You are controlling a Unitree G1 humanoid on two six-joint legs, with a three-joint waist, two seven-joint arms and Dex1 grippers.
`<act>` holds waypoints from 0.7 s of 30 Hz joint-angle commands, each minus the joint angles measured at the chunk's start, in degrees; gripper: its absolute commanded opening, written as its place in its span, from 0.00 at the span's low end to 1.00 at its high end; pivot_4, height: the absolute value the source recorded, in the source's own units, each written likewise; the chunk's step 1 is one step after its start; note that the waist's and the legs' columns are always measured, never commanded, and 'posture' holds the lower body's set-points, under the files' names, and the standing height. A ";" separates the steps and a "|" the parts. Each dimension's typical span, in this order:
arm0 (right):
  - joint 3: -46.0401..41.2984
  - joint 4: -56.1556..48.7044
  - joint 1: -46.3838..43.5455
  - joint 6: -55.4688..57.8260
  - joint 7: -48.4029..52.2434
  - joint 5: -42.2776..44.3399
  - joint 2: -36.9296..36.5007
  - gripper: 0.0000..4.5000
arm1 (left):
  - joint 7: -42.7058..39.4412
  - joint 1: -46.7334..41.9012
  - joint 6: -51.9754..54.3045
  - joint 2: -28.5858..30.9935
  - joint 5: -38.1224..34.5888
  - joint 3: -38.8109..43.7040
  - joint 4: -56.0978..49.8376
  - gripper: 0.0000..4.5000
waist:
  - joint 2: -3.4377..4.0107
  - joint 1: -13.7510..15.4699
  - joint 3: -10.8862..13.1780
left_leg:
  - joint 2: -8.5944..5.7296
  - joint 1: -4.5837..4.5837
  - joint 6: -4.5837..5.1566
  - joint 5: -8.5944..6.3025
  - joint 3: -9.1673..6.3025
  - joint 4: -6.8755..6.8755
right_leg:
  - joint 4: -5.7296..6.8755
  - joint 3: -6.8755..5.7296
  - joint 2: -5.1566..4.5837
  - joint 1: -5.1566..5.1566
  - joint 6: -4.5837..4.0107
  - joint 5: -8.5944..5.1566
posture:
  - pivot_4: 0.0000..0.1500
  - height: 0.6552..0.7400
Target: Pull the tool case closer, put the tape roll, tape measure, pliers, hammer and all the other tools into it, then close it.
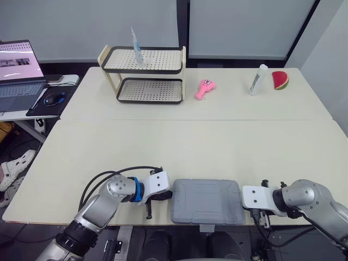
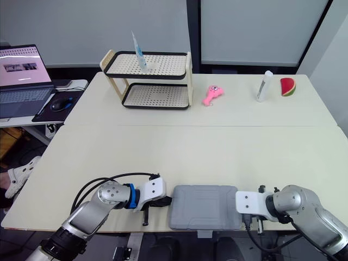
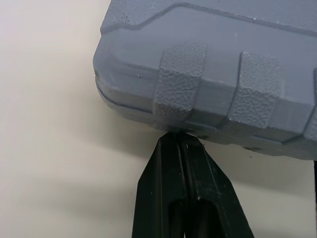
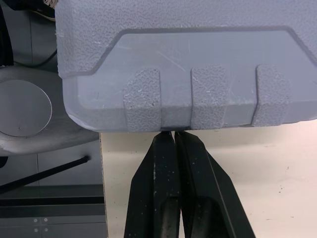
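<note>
Closed case (image 1: 206, 201) at 6 o'clock on the table (image 1: 190, 141), right at the near edge. Left gripper (image 3: 179, 139) clenched on nothing, tips touching the case at 9 o'clock; right gripper (image 4: 174, 135) likewise at 3 o'clock. Press evenly from both sides and move slowly, to avoid twisting the case or pushing it off.

2 cream rectangular tabletops (image 1: 190, 141) butt together along a straight seam. Behind them runs a pale grey panelled wall (image 1: 81, 27), split by a dark vertical strip (image 1: 182, 27). On the robot's left stands a lower white side desk (image 1: 13, 115) carrying an open silver laptop (image 1: 19, 70) and a black computer mouse (image 1: 53, 99) on a dark mat (image 1: 39, 107). A white shoe (image 1: 16, 166) lies below it. The light is soft and even
</note>
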 commanded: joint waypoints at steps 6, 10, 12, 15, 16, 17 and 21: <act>-9.54 -0.04 2.56 -3.04 1.63 4.47 -4.88 0.00 | -1.21 2.43 1.57 4.76 -4.99 7.59 -4.23 0.00 | 0.00 -0.01 0.00 | 0.01 -0.01 0.00 0.00 -0.01 0.01 | 0.01 0.01 0.00 0.00 0.00 0.00 | 1.00 0.87; -19.83 1.44 5.40 -8.85 4.10 10.49 -6.28 0.00 | -5.11 5.99 1.10 10.41 -11.57 16.62 -6.28 0.00 | 0.00 -0.08 0.01 | 0.04 -0.02 0.00 0.00 -0.02 -0.01 | 0.00 0.02 -0.01 -0.02 0.00 0.00 | 1.00 0.87; -26.69 2.16 7.07 -11.44 7.24 14.59 -6.77 0.00 | -6.22 8.40 1.22 12.72 -14.91 22.40 -8.11 0.00 | 0.01 -0.02 0.01 | 0.04 0.00 0.00 0.00 -0.02 -0.01 | 0.00 0.02 -0.02 0.00 0.00 0.00 | 1.00 0.87; -37.58 2.90 9.74 -11.96 14.88 21.35 -8.80 0.00 | -8.53 12.49 0.82 16.35 -18.89 30.95 -10.36 0.00 | 0.01 0.00 0.03 | 0.02 -0.03 0.00 0.00 0.01 0.00 | -0.05 0.02 -0.05 0.03 -0.01 0.00 | 1.00 0.87; -39.76 3.32 10.49 -12.09 16.88 22.52 -9.56 0.00 | -8.93 13.01 0.64 17.13 -19.42 32.14 -10.81 0.00 | 0.01 0.01 0.03 | 0.02 -0.01 0.00 0.00 0.01 -0.01 | -0.06 0.02 -0.06 0.04 -0.01 0.00 | 1.00 0.87; -41.29 3.79 10.97 -12.20 18.17 23.24 -10.18 0.00 | -9.22 13.28 0.25 17.74 -19.62 32.75 -10.96 0.00 | 0.01 0.06 0.03 | 0.02 -0.01 0.00 0.00 0.00 0.00 | -0.05 0.00 -0.06 0.05 -0.01 0.00 | 1.00 0.87; -43.55 5.07 11.11 -12.60 20.27 24.82 -11.61 0.00 | -9.80 13.07 -0.72 18.55 -19.42 32.53 -10.09 0.00 | 0.00 0.18 0.03 | 0.02 0.24 0.01 -0.01 0.03 -0.02 | -0.04 0.04 -0.06 0.25 -0.01 0.00 | 1.00 0.87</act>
